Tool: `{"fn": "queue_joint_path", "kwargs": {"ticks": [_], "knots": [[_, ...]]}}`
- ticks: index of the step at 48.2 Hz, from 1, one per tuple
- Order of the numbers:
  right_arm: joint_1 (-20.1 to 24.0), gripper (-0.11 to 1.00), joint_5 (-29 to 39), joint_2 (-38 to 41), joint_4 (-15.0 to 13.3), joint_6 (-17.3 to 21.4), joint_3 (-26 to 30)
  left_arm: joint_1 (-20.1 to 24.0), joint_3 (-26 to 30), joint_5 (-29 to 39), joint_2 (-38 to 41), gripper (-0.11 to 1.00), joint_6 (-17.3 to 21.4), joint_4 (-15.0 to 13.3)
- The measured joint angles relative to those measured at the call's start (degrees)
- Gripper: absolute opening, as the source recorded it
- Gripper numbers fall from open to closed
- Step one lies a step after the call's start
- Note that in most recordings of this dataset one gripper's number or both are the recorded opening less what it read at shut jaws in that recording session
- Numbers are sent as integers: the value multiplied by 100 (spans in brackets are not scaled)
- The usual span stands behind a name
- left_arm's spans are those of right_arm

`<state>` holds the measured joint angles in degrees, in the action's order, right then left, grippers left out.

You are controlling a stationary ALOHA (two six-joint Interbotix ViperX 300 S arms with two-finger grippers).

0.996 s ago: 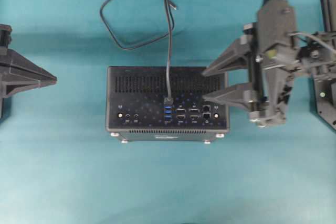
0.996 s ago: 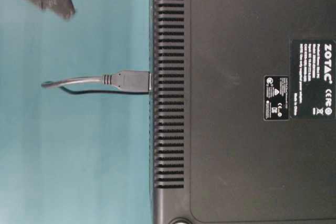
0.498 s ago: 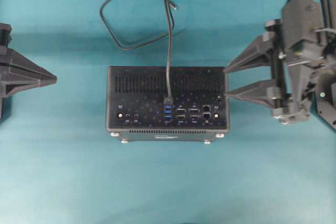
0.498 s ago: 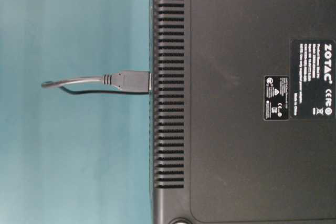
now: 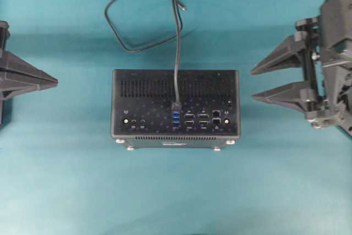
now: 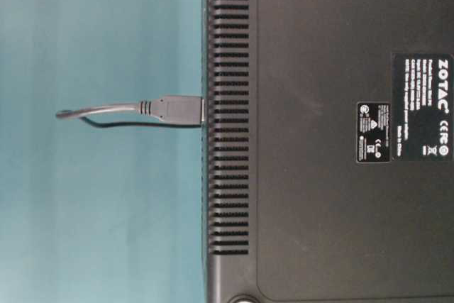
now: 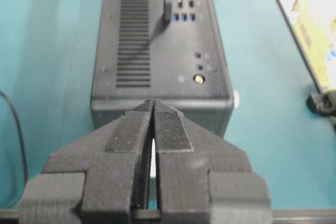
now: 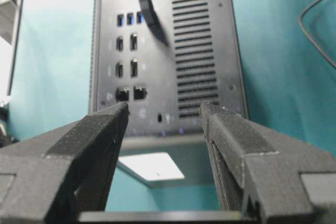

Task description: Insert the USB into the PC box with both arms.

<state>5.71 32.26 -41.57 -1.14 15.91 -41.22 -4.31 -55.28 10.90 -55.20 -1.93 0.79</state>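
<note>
Two tools in view, both clear of the PC box (image 5: 175,104) — nothing gripped in either. My left tool (image 5: 55,82) sits off the box's left end, its tips pressed together, pointing at the box; the left wrist view shows the two pads (image 7: 126,132) meeting with only a thin slit between them. My right tool (image 5: 254,85) sits off the box's right end, tips spread apart with teal worktop (image 5: 176,191) showing between them, holding nothing; in the right wrist view the box's port panel (image 8: 131,51) is framed between the two fingers (image 8: 100,129). The USB (image 5: 176,104) plug is seated in the port panel, at the top of the row of blue ports (image 5: 176,117). In the table-level view the plug butts against the box's edge. Its cable (image 5: 177,42) runs straight up over the vent slots and off the box's far side, then loops on the worktop behind the box.
</note>
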Motion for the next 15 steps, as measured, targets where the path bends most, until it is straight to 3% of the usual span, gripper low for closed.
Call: {"fn": "queue_joint_path", "kwargs": {"ticks": [15], "knots": [[-9,64,-220,-492,-9,0,-308,-9,0,-422,-26,0,18,9]]}}
